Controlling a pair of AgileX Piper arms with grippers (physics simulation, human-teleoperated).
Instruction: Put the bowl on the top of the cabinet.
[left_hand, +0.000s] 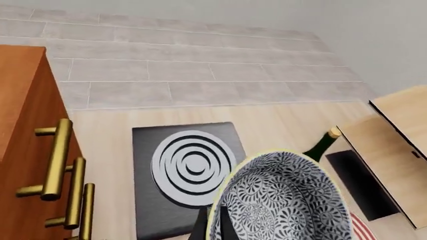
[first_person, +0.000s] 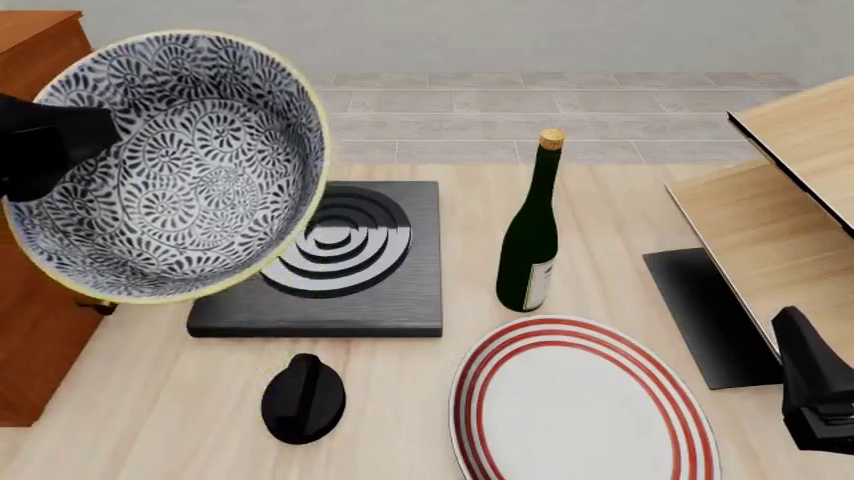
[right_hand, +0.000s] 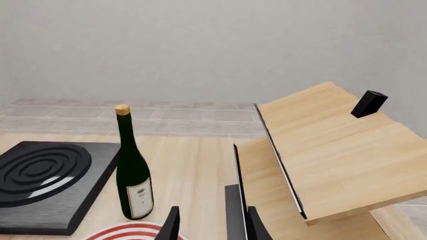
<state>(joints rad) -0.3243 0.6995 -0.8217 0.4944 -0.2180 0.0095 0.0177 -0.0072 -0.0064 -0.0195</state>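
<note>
Holds the bowl (first_person: 167, 165) clenched by its rim in the left hand (first_person: 47, 150), raised at ten o'clock beside the cabinet (first_person: 40, 45) for topping, right hand (right_hand: 207, 225) released, idle.

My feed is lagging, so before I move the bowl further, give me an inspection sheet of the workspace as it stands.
Surface: pale wood table, no spills seen.
Job's things: patterned bowl lifted off the table and tilted, in front of the reddish-brown cabinet in the front view; not yet on its top.
Clutter: black stove plate, green wine bottle upright, red-ringed plate, black knob, light-wood shelf unit.
Grippers: left tool shut on the bowl's rim; right tool low by the plate and shelf, holding nothing, open.
Cables: nothing seen.
Surroundings: grey tiled floor, plain wall beyond.
</note>
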